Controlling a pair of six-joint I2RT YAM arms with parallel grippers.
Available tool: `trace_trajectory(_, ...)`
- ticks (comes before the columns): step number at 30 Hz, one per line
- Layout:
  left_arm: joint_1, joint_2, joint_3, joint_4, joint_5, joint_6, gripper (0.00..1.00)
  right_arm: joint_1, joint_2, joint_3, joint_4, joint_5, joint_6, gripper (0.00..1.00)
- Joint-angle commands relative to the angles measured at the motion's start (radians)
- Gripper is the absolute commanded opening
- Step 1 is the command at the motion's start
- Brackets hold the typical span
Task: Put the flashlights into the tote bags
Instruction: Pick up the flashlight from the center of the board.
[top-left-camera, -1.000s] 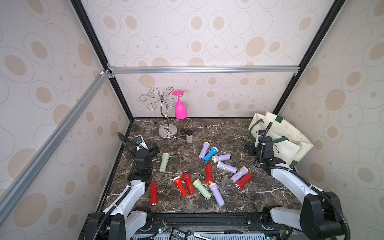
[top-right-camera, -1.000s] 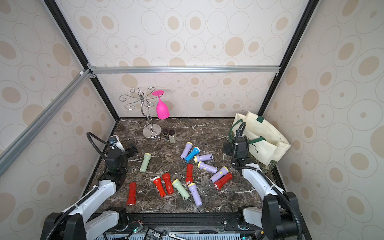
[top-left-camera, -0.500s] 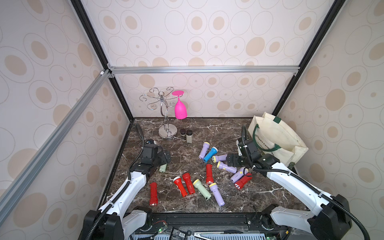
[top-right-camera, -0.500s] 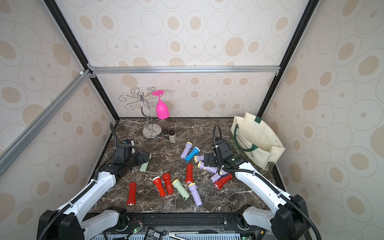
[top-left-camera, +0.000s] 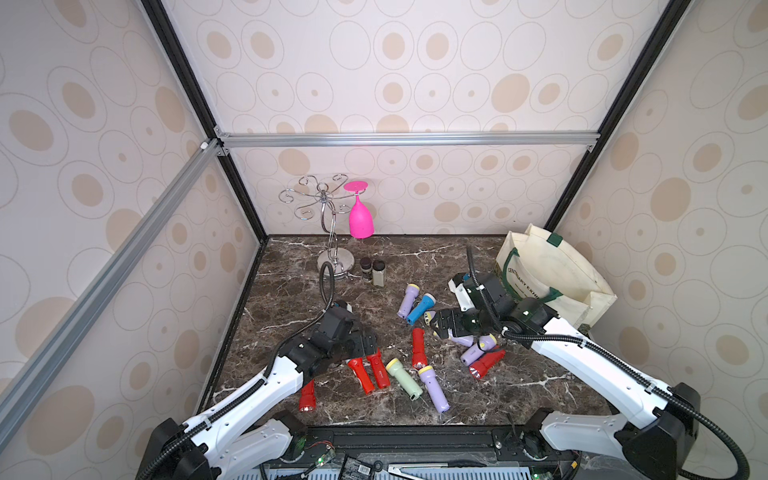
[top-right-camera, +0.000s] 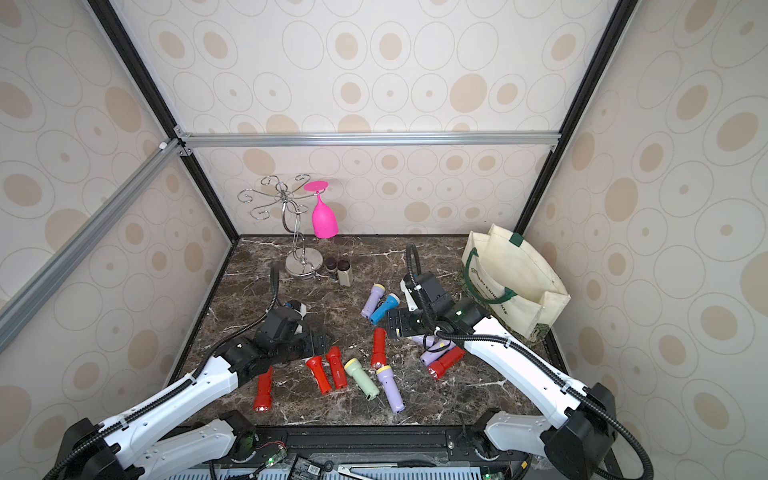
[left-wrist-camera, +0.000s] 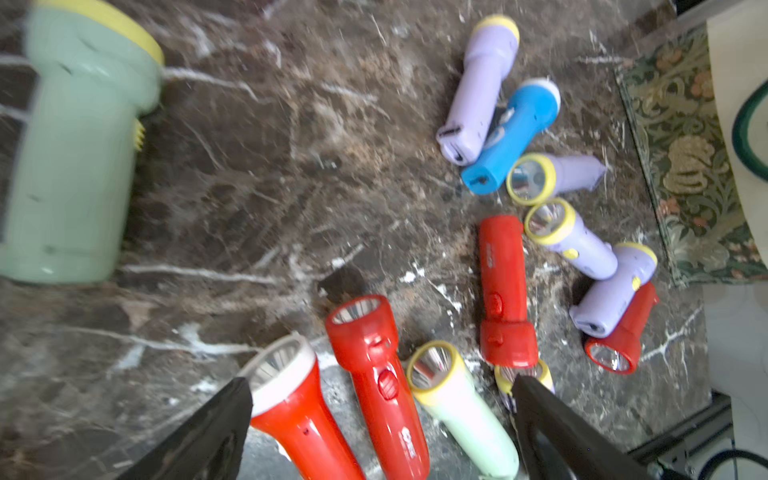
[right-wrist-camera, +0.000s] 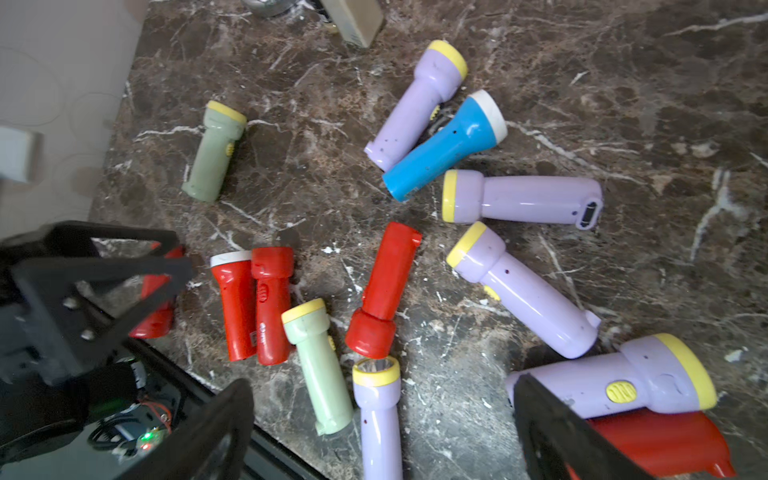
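Thirteen flashlights (right-wrist-camera: 388, 270) show in the right wrist view — stubby, glossy plastic barrels flaring to wider heads: five lilac, five red, two pale green, one blue. Lilac and green heads wear yellow rings; the blue and one red, white. They lie scattered on the dark, white-veined marble bench (top-left-camera: 436, 257), lower middle of both top views. The tote bag (top-left-camera: 552, 270), cream canvas with dark green straps, stands at the right — its lettering begins "CENTENARY EXH". The left end effector (left-wrist-camera: 380, 381) and right end effector (right-wrist-camera: 382, 381) gape wide, holding nothing. Mid-frame: two dark-capped jars (top-left-camera: 365, 266) beside a wire rack (top-left-camera: 336, 262) hanging one pink goblet (top-left-camera: 360, 220).
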Motion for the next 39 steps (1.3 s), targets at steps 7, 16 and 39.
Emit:
trace_trajectory(7, -0.297, -0.024, -0.062, -0.131, -0.210, -0.435, 0.90, 0.030, -0.035, 0.011, -0.172, -0.109, -0.050, 0.99)
trace_trajectory(16, -0.372, 0.039, -0.078, -0.170, -0.260, -0.553, 0.78, 0.058, -0.088, -0.023, -0.194, -0.138, -0.061, 0.99)
trace_trajectory(39, -0.373, 0.155, -0.163, -0.026, -0.248, -0.592, 0.60, 0.059, -0.014, 0.023, -0.138, -0.139, -0.044, 0.99)
